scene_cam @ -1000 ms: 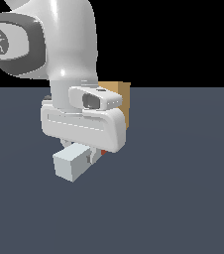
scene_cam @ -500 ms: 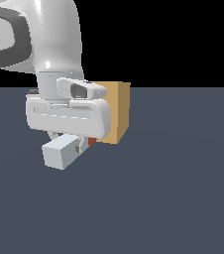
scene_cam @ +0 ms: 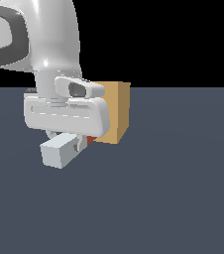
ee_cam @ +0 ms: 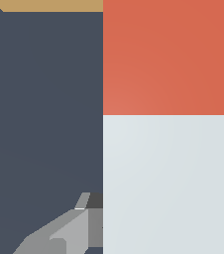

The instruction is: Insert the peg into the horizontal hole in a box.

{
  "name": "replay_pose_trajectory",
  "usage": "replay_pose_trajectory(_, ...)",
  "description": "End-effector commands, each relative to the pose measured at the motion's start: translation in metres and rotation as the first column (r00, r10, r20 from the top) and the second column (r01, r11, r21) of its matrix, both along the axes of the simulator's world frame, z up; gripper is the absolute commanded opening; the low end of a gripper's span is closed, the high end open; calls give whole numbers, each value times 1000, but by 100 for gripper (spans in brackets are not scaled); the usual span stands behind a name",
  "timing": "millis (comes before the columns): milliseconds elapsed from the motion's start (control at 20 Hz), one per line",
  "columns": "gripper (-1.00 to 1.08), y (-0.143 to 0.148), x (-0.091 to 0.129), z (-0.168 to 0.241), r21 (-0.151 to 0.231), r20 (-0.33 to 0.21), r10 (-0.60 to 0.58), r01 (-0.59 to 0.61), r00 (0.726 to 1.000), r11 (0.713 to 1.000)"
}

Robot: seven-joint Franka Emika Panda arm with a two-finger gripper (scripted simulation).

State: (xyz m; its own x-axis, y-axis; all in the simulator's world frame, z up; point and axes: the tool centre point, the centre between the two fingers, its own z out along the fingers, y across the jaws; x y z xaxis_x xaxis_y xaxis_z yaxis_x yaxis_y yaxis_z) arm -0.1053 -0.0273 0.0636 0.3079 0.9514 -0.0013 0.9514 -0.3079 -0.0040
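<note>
Right now the gripper (scene_cam: 69, 141) sits in the left-centre of the exterior frame, tucked under the broad white hand of the arm (scene_cam: 64, 115), and it is clamped on the peg (scene_cam: 60, 151): the pale grey-white bar juts out below the hand toward the lower left, while only a sliver of its red end shows at the hand's lower right edge. In the wrist picture the peg (ee_cam: 168, 129) fills the right-hand half, pale in the lower part and red in the upper part, with one grey finger (ee_cam: 69, 233) showing at the bottom left beside it.

Outward from there, the box (scene_cam: 115, 111) stands just right of the hand in the exterior frame, a tan cube on the dark floor (scene_cam: 173, 198); in the wrist picture only a thin tan strip of it runs along the top edge, beyond the red tip. The hole cannot be seen in either view (the hand and the peg cover the face that would carry it).

What the coming push turns on, as I judge it: the peg's long axis points red end first at the box, which lies straight ahead of the tip. Whether the tip already touches or has entered the face, I cannot tell
</note>
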Motion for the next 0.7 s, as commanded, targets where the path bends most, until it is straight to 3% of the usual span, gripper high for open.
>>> replay_pose_trajectory(0, -100, -1, 2, 3, 0, 7, 1, -1, 1000, 1000)
replay_pose_trajectory(350, -100, 5, 3, 2, 0, 3, 0, 0, 1000, 1000)
replay_pose_trajectory(650, -100, 32, 11, 2, 0, 4, 0, 0, 1000, 1000)
